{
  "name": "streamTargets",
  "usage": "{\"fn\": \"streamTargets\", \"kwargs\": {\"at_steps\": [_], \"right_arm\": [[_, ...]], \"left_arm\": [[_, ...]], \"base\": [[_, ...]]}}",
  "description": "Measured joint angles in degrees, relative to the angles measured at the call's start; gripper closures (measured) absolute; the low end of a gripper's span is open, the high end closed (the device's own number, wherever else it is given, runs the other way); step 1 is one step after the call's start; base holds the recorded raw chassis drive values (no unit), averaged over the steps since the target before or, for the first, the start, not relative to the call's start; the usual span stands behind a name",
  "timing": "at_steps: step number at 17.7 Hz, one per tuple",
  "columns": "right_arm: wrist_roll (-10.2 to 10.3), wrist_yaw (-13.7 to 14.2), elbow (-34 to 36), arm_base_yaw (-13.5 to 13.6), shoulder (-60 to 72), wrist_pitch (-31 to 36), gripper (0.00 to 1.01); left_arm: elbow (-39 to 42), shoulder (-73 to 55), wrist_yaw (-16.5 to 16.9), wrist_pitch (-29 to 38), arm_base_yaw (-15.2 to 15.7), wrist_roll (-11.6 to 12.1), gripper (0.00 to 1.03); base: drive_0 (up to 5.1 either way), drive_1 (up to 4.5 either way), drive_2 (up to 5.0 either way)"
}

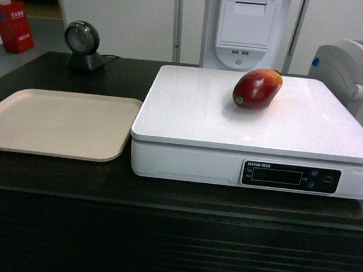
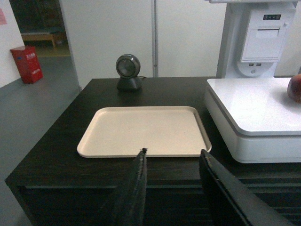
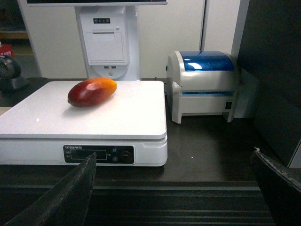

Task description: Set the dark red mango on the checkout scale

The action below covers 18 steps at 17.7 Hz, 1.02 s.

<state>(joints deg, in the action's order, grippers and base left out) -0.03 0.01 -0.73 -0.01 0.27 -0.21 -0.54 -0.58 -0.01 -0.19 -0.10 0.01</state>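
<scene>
The dark red mango (image 1: 257,88) lies on its side on the white scale (image 1: 189,121), toward the back of its flat top; the right wrist view shows the mango (image 3: 91,92) with its orange-yellow end to the right. The scale stands on the black checkout (image 1: 163,201) with its ribbed front panel. No gripper shows in the head view. My left gripper (image 2: 173,152) is open and empty, held before the counter's front edge below the beige tray. My right gripper (image 3: 174,156) is wide open and empty, in front of the scale (image 3: 141,113).
A flat beige tray (image 1: 58,124) lies left of the scale. A round black scanner (image 1: 82,44) stands at the back left. A white and blue label printer (image 3: 202,84) sits right of the scale, and a white receipt terminal (image 1: 245,27) stands behind it.
</scene>
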Motion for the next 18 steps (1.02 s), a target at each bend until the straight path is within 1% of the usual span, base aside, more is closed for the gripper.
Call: {"fn": "streamTargets", "kwargs": {"at_steps": [3,4,7,8,9,18], "right_arm": [[0.00,0.00,0.00,0.00,0.00,0.00,0.03],[0.00,0.00,0.00,0.00,0.00,0.02,0.03],[0.00,0.00,0.00,0.00,0.00,0.00,0.03],[0.00,0.00,0.00,0.00,0.00,0.00,0.03],[0.00,0.00,0.00,0.00,0.00,0.00,0.03],[0.00,0.00,0.00,0.00,0.00,0.00,0.03]], "left_arm": [[0.00,0.00,0.00,0.00,0.00,0.02,0.33],[0.00,0.00,0.00,0.00,0.00,0.00,0.27],[0.00,0.00,0.00,0.00,0.00,0.02,0.05],[0.00,0.00,0.00,0.00,0.00,0.02,0.03],[0.00,0.00,0.00,0.00,0.00,0.02,0.05],[0.00,0.00,0.00,0.00,0.00,0.02,0.05]], "base": [[0.0,0.00,0.0],[0.0,0.00,0.0],[0.0,0.00,0.0],[0.0,0.00,0.0],[0.0,0.00,0.0],[0.0,0.00,0.0]]}}
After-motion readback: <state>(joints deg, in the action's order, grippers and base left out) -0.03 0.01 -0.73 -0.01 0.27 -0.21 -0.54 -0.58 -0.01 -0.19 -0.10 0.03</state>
